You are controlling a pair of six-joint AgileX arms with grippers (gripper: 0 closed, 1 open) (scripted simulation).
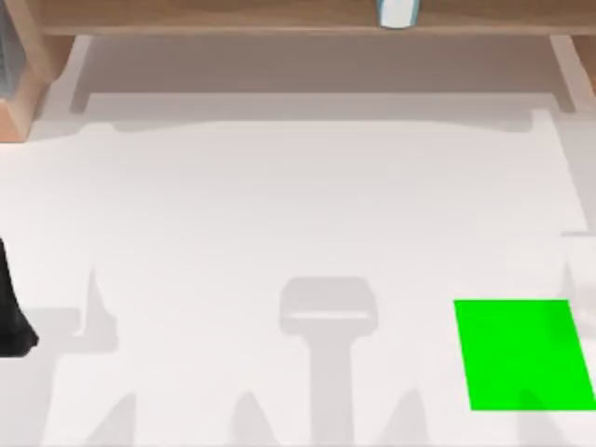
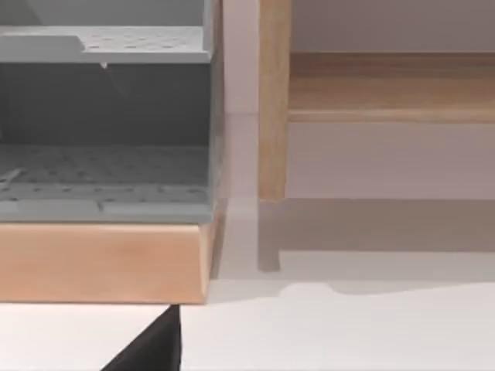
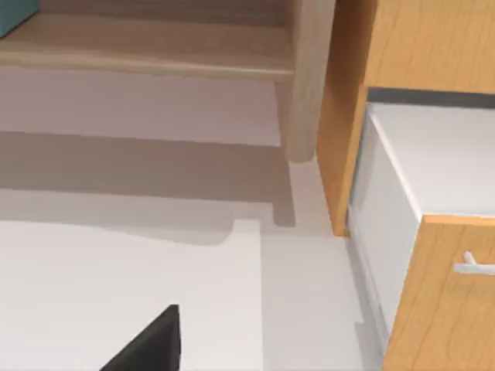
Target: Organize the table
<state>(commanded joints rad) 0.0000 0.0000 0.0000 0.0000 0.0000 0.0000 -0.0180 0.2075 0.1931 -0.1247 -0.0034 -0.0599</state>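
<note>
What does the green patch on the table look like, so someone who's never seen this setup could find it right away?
Start with the wide white table that has a wooden shelf along its far edge. Go to the near right corner as seen from above: the green patch lies flat there, a bright rectangle. It is the one vivid colour on the white top; the shapes around it are just grey shadows.

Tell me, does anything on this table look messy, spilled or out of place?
Nothing stands out. The white table looks tidy, with a flat green rectangle lying at its right. A small white-and-blue container stands on the wooden shelf at the back.
</note>
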